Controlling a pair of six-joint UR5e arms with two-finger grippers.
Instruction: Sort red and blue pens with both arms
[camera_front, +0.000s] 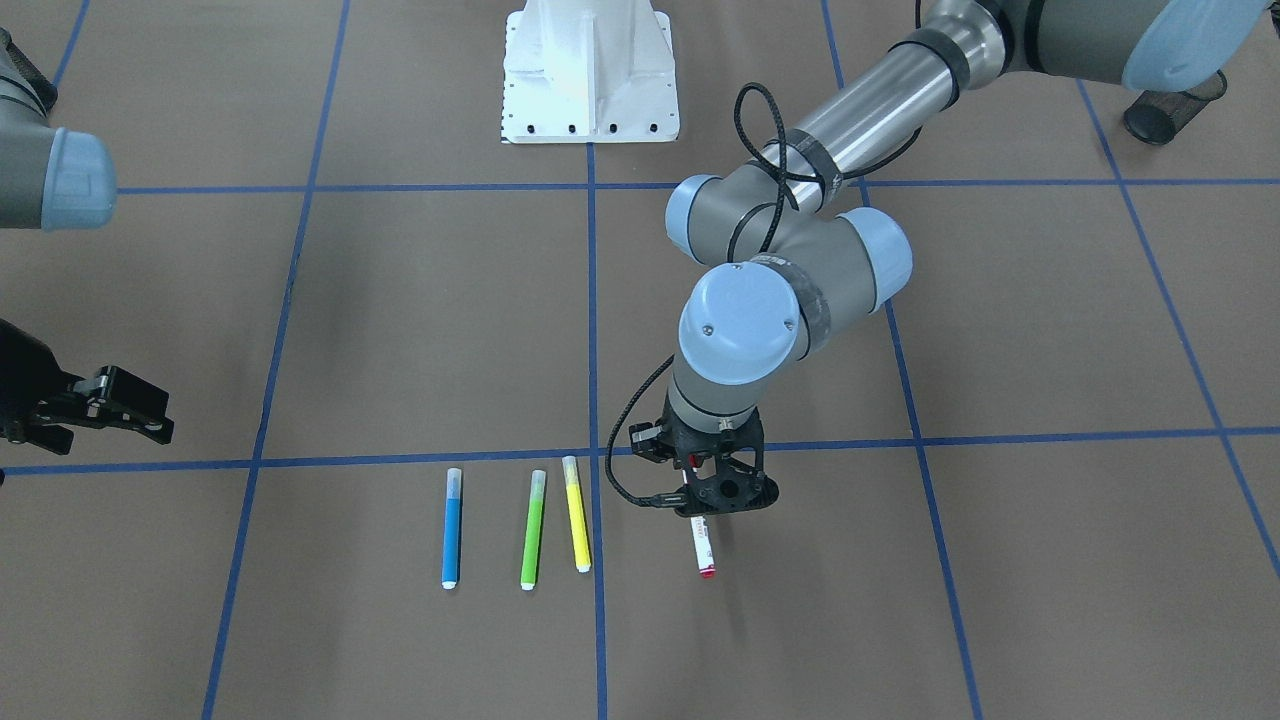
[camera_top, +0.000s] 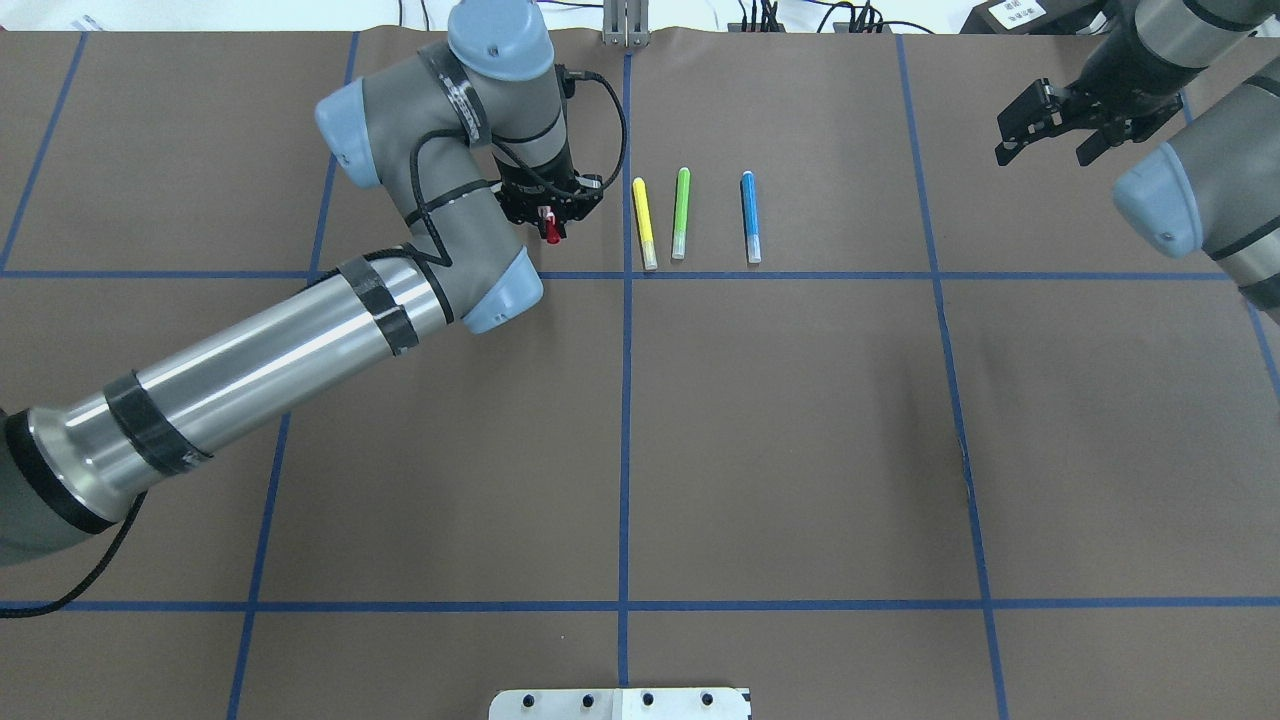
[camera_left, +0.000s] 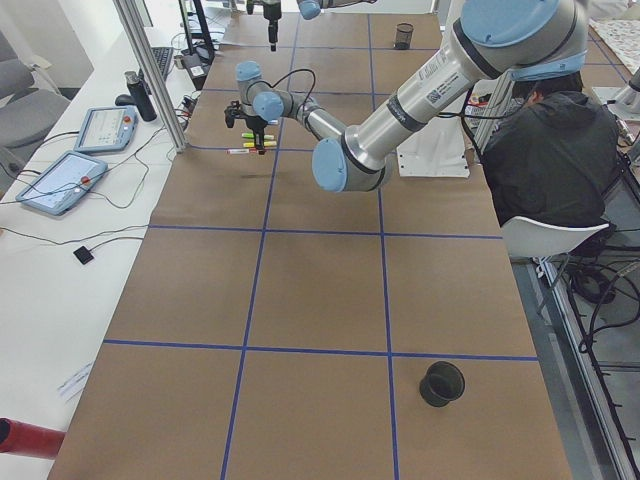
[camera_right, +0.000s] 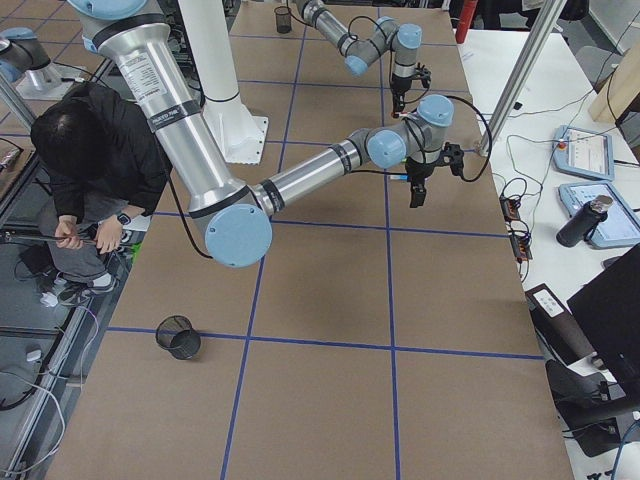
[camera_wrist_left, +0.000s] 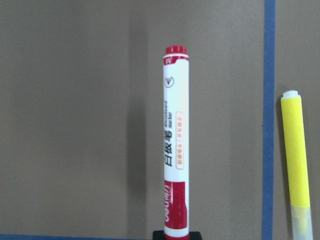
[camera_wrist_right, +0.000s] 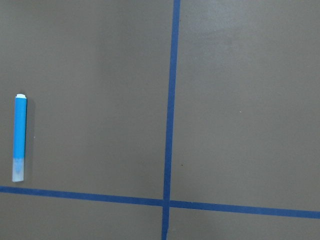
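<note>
My left gripper (camera_front: 702, 498) is shut on the red pen (camera_front: 703, 548), a white barrel with a red cap (camera_top: 551, 232) and a red tip end. In the left wrist view the red pen (camera_wrist_left: 175, 145) runs straight away from the fingers, and its shadow falls offset to its left. The blue pen (camera_front: 451, 528) lies flat on the brown paper, the rightmost of three markers in the overhead view (camera_top: 750, 215). It also shows at the left edge of the right wrist view (camera_wrist_right: 20, 137). My right gripper (camera_top: 1050, 130) hangs open and empty far to the right of the markers.
A green marker (camera_top: 680, 212) and a yellow marker (camera_top: 645, 222) lie between the two pens. Black mesh cups stand near the table's ends (camera_left: 442, 383) (camera_right: 180, 337). The white pedestal (camera_front: 590, 70) stands at the robot's side. A seated person (camera_left: 555, 150) is beside the table.
</note>
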